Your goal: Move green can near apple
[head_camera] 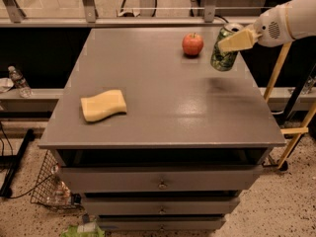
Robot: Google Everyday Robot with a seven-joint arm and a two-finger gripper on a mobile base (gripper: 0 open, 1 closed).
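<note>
Clutching claw (237, 39) on one green can (223, 59)

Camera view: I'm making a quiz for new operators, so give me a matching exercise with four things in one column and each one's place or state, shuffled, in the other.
Things:
1. green can
2. apple
3. yellow sponge
4. gripper

Places or states:
A. lies front left on the tabletop
B. rests near the back edge, nothing touching it
C. reaches in from the right, shut on the can
D. held just right of the apple

Pairs: 1-D, 2-B, 3-A, 4-C.
</note>
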